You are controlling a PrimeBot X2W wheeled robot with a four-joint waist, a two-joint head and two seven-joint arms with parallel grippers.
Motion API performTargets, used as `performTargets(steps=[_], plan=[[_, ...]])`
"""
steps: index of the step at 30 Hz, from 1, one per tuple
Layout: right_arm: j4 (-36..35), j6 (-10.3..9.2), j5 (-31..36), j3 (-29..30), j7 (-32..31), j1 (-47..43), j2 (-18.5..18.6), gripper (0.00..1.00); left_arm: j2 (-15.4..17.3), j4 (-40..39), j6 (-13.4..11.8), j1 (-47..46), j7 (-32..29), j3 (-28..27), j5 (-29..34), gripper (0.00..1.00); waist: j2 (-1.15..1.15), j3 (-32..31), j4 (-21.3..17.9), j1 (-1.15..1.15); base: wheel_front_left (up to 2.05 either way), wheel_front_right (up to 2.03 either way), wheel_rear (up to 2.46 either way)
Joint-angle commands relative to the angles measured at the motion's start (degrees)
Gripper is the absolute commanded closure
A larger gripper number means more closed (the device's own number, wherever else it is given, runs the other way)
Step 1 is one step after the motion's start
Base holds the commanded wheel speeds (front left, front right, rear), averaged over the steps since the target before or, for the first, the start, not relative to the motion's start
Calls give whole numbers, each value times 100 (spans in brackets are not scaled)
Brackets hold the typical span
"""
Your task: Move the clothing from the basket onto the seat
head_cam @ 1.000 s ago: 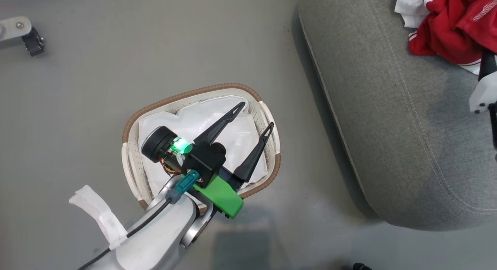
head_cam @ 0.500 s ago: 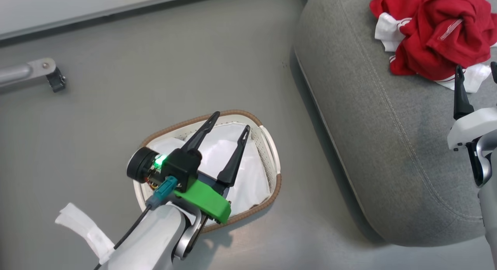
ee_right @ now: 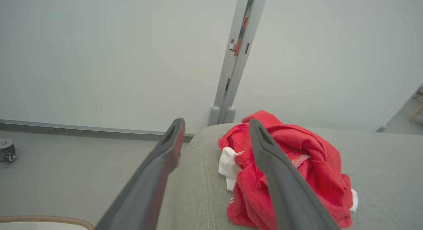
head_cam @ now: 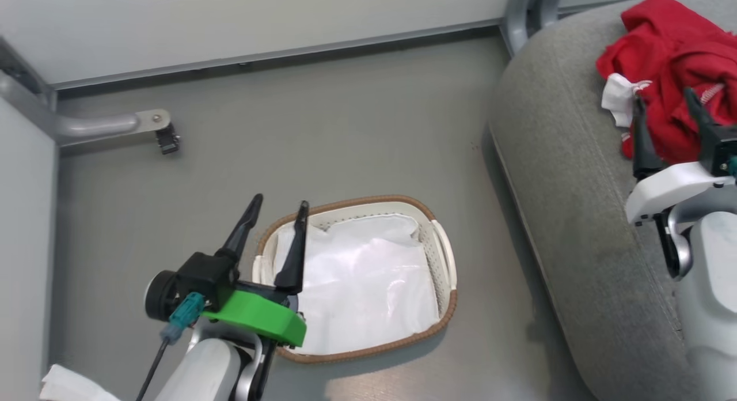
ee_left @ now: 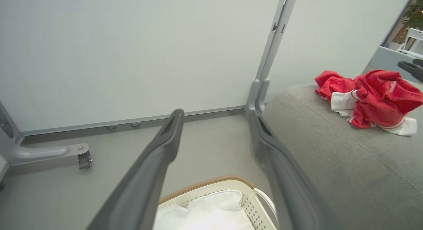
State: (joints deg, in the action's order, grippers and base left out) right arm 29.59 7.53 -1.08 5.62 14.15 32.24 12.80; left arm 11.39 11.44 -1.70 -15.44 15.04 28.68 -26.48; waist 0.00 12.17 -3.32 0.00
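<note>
Clothing (head_cam: 673,49) is bunched at upper right, on the seat (head_cam: 576,228). Basket (head_cam: 443,257), bottom centre, has just the white lining (head_cam: 368,286) in it. My left gripper (head_cam: 280,201) is spread and empty at the basket's left edge. My right gripper (head_cam: 662,97) is spread and empty by the pile. Looks finished. I'd back off straight without snagging fabric.

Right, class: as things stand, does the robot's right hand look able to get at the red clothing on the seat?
Probably yes. The right hand is open, its fingers pointing at the clothing heaped on the seat, and nothing stands between them.
</note>
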Motion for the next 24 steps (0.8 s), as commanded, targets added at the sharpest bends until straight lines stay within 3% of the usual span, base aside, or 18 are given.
performTargets(steps=[1,13,24], plan=[[-37,-8,-19,-21,20,-111,-83,0,-32,-19,-18,168,19,-195,93,0,0,-234,306,0,0,0,0],[-368,-8,-35,-336,107,-761,-895,0,-467,-172,184,950,14,-1647,485,0,0,-421,679,0,0,0,0],[-1064,-8,-750,-836,110,-1729,-978,0,-675,-139,318,1603,12,-2357,747,0,0,-537,564,0,0,0,0]])
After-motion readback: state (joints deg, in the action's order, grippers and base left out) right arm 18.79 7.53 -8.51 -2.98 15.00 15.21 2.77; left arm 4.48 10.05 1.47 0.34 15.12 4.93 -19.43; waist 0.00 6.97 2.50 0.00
